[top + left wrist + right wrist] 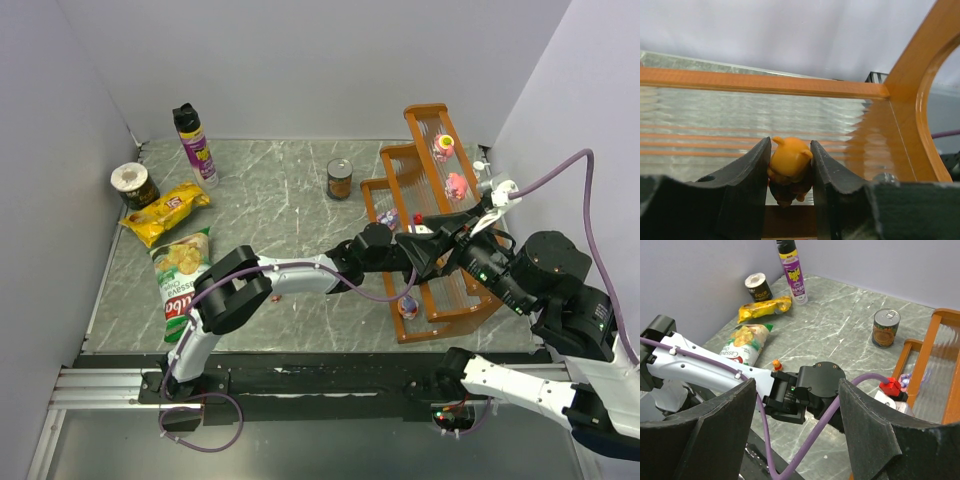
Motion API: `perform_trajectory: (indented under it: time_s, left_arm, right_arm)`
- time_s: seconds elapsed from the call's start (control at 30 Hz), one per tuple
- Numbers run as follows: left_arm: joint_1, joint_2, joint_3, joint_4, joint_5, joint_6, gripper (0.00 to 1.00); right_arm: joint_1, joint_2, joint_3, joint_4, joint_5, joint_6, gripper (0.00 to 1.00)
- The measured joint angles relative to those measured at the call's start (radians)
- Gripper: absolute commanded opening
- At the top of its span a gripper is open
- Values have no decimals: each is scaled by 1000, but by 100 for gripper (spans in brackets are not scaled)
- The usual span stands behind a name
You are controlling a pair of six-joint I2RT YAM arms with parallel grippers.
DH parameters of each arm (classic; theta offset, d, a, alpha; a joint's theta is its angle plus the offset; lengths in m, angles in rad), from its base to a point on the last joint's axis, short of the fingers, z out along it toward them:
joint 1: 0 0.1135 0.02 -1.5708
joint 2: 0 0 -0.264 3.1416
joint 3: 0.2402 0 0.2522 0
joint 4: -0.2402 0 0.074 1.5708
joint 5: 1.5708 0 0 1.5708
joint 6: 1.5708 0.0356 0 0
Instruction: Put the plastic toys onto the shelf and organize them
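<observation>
"What has the left gripper (790,144) got?"

"Its fingers press both sides of an orange toy (789,162), over the ribbed panel of the shelf (765,82). The rim runs at twelve o'clock of the toy."

"And the right gripper (796,384)?"

"Spread wide, nothing between. From above, a pink toy (443,147) sits on the top tier, toward the shelf's twelve o'clock end."

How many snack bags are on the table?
2: the yellow bag at far left, and the green bag just below it in the top view. I see no others, though the arms might hide some.
</observation>
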Motion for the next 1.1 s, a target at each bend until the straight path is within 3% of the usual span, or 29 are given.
perform_trajectory:
  time_s: [0.4,1.1]
  left_arm:
    - [-44,0,0,8,-167,-89,22]
    - [-134,0,-23,47,-411,-34,25]
  right_arm:
    - [0,-8,-24,1,16,0,73]
    - [0,-17,-41,0,26,0,74]
